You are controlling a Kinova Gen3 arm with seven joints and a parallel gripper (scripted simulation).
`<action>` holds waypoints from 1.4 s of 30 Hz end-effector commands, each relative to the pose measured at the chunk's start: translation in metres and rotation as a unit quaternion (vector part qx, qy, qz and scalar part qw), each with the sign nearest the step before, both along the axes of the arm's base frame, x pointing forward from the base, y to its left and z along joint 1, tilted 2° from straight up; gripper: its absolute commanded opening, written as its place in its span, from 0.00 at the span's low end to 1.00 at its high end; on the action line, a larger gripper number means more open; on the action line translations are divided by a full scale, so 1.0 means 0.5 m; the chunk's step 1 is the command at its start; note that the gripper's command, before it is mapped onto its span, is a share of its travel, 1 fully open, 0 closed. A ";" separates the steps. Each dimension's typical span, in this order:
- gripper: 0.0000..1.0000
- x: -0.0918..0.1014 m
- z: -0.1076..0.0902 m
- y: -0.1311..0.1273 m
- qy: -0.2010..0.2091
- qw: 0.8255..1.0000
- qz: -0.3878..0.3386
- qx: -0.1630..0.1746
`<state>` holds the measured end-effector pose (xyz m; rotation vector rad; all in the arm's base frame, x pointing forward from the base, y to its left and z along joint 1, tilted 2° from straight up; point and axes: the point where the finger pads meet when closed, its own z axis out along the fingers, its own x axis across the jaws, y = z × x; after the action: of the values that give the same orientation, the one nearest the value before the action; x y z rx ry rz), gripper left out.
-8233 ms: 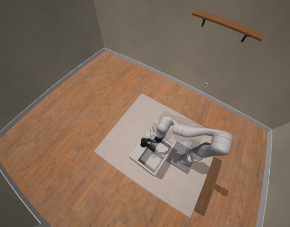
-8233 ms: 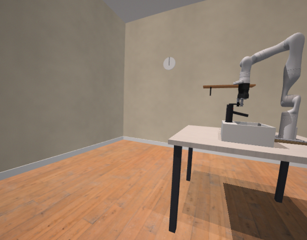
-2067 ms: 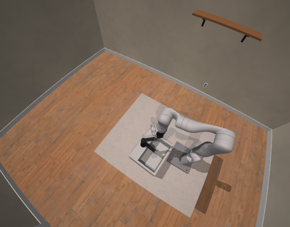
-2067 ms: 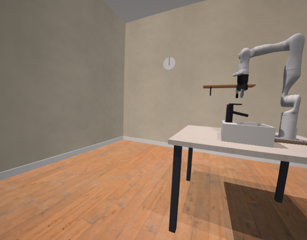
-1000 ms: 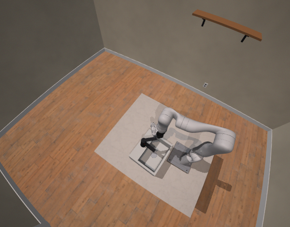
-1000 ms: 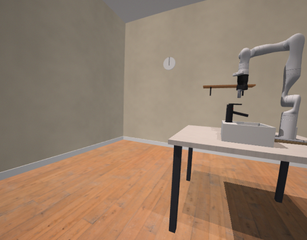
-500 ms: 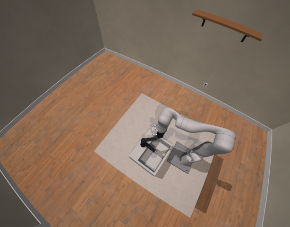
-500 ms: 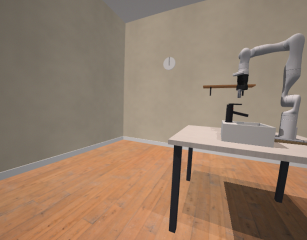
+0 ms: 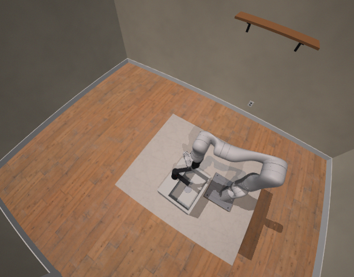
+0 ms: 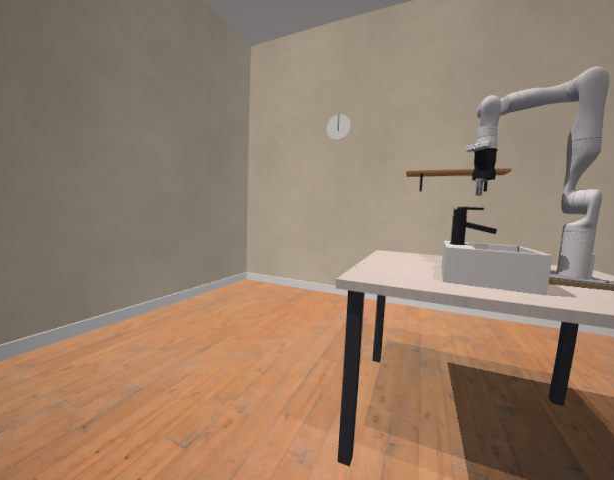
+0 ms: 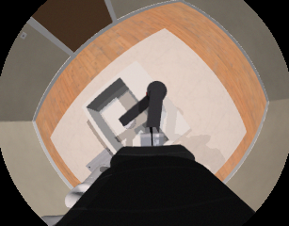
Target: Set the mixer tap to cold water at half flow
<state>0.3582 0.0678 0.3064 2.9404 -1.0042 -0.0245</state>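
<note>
the gripper hangs at the right of the exterior view, fingers fully closed on nothing, just above the black tap and not touching it. the tap's lever lies flat, over the white sink.

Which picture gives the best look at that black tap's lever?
The wrist view: the lever shows large, from above, atop the tap, with the shut fingers by its end. From the top it is a small dark bar beside the gripper; the exterior view shows it thin and side-on.
</note>
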 end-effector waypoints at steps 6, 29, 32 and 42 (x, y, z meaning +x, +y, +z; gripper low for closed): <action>0.00 -0.001 0.002 0.005 0.001 0.998 0.059 0.001; 0.00 -0.013 0.008 0.024 0.008 0.948 0.318 0.006; 0.00 -0.015 0.009 0.026 0.009 0.937 0.349 0.006; 0.00 -0.023 0.013 0.030 0.014 0.860 0.509 0.010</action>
<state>0.3455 0.0841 0.3124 3.0559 0.5816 -0.0439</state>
